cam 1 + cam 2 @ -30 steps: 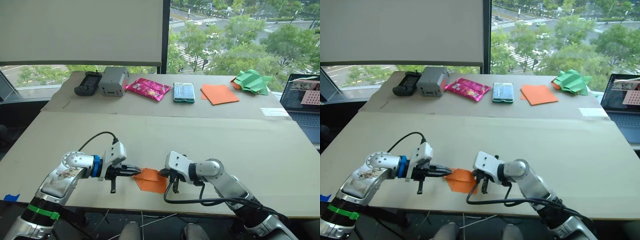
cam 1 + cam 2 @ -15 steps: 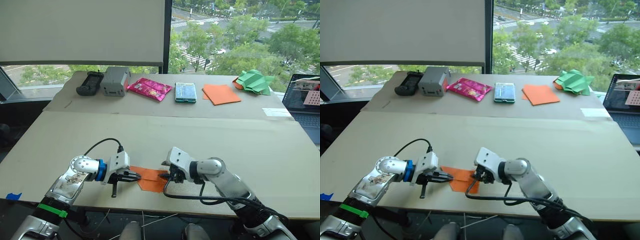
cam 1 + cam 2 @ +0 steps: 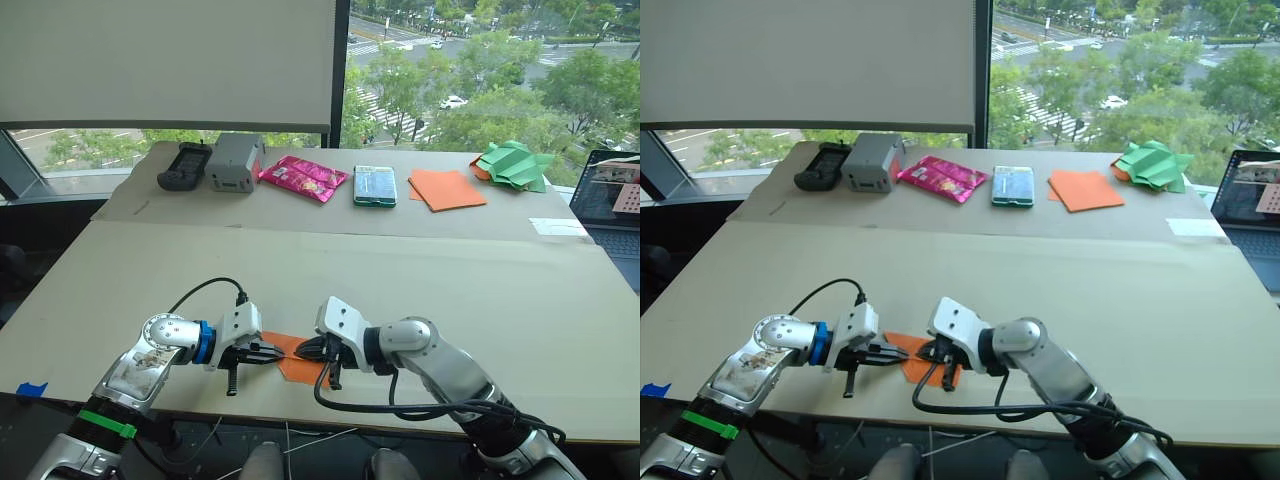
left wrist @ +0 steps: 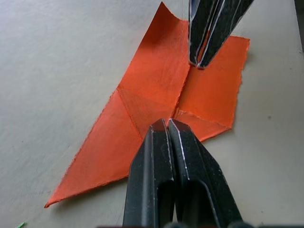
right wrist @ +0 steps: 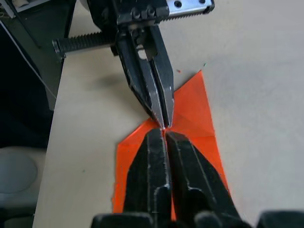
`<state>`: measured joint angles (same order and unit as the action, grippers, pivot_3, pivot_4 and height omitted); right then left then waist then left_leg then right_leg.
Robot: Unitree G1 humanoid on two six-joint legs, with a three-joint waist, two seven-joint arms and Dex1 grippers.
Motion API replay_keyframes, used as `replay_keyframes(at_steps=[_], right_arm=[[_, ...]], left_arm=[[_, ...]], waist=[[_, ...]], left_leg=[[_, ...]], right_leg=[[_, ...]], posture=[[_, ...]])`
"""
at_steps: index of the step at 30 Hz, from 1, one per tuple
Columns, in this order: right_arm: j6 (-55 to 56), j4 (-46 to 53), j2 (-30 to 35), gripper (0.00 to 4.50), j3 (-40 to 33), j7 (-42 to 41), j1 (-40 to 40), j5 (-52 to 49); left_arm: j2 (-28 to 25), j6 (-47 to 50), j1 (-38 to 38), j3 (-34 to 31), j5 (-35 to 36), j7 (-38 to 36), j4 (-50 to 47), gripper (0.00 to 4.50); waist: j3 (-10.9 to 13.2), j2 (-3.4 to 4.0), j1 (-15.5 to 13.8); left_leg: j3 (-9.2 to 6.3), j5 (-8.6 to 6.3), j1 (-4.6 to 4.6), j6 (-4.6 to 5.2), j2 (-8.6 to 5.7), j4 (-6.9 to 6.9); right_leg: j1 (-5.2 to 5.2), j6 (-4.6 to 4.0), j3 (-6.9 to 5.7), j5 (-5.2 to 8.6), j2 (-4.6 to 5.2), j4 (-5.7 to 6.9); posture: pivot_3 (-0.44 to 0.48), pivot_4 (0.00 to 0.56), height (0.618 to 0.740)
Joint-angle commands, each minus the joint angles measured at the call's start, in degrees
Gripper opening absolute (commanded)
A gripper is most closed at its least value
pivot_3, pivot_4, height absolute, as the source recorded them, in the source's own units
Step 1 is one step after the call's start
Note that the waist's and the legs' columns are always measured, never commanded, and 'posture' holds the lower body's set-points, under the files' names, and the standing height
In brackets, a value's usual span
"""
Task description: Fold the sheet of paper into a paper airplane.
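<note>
The sheet of paper (image 3: 292,355) is found lying flat near the front edge of the surface (image 3: 420,280), roughly at the middle of that edge, with crease lines and a couple of folded-in flaps seen on it (so it's partly folded, nowhere near a plane shape). It is flanked by both hands. The left hand (image 4: 167,124) is seen with its two black fingers pressed together, tips set down on the paper right where the creases meet. The right hand (image 5: 164,133) is nearly closed, fingers still a narrow gap apart, tips planted on the orange paper. The two sets of tips are brought nearly nose to nose over the middle crease, just about touching in the right wrist view. Whether any paper is actually pinched between either pair of fingers can't be told, they just look pressed onto it.

Along the far edge of the surface a row of stuff is laid out: a black controller (image 3: 182,166), a grey box (image 3: 233,163), a pink snack packet (image 3: 303,177), a teal-rimmed case (image 3: 372,185), a stack of orange sheets (image 3: 446,189) and crumpled green paper (image 3: 514,165). A laptop (image 3: 610,205) is parked at the far right edge.
</note>
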<state>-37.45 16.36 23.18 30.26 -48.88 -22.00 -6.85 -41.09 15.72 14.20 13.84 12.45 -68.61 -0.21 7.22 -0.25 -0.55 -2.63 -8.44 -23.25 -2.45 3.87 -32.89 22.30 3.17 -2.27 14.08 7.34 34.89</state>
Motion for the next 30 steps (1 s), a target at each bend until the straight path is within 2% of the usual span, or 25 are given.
replay_keyframes(at_steps=[1, 17, 21, 24, 30], right_arm=[[2.25, -0.92, 0.28, 0.04, 0.17, -0.62, -0.87, 0.54], [-0.28, -7.17, -2.22, 0.04, 1.95, 0.43, -2.38, 3.2], [-5.88, -8.54, 0.14, 0.04, 5.95, -0.38, -1.55, 5.0], [-10.07, -8.62, 0.34, 0.04, 6.04, 0.6, -0.87, 4.94], [-12.09, -9.33, 2.53, 0.04, 8.65, 0.65, -0.6, 6.18]], left_arm=[[0.21, 2.81, -1.02, 1.28, -1.35, 1.13, 0.05, 0.12], [1.23, 4.5, -0.49, 1.69, -2.28, 2.79, -0.89, 0.12], [0.95, 3.48, -0.74, 1.93, -3.26, 2.84, 0.27, 0.12], [0.85, 3.44, -0.6, 1.97, -3.31, 2.87, 0.34, 0.12], [0.63, 2.89, -0.19, 3.02, -4.29, 2.86, 1.24, 0.12]], waist=[[0.01, 0.0, -0.06], [0.01, 0.02, -0.13], [-0.24, 0.12, -0.14], [-0.34, 0.18, -0.16], [-0.54, 0.3, -0.21]], left_leg=[[0.0, 0.0, 0.0, 0.0, 0.0, 0.0], [0.0, -0.01, -0.04, -0.02, -0.01, 0.0], [0.0, -0.01, 0.0, -0.02, -0.01, 0.0], [0.0, -0.02, 0.01, -0.03, -0.01, -0.01], [0.02, -0.03, 0.02, -0.05, -0.03, -0.01]], right_leg=[[0.0, 0.0, 0.0, 0.0, 0.0, 0.0], [0.0, 0.0, 0.0, 0.0, 0.0, -0.05], [-0.01, 0.0, 0.0, 0.0, 0.0, -0.05], [-0.03, 0.0, 0.0, 0.01, 0.01, -0.05], [-0.04, -0.01, 0.0, 0.02, 0.04, -0.08]], posture=[[0.0, 0.15, 0.702], [0.0, 0.15, 0.702], [0.0, 0.15, 0.702], [0.0, 0.15, 0.702], [0.0, 0.15, 0.702]])
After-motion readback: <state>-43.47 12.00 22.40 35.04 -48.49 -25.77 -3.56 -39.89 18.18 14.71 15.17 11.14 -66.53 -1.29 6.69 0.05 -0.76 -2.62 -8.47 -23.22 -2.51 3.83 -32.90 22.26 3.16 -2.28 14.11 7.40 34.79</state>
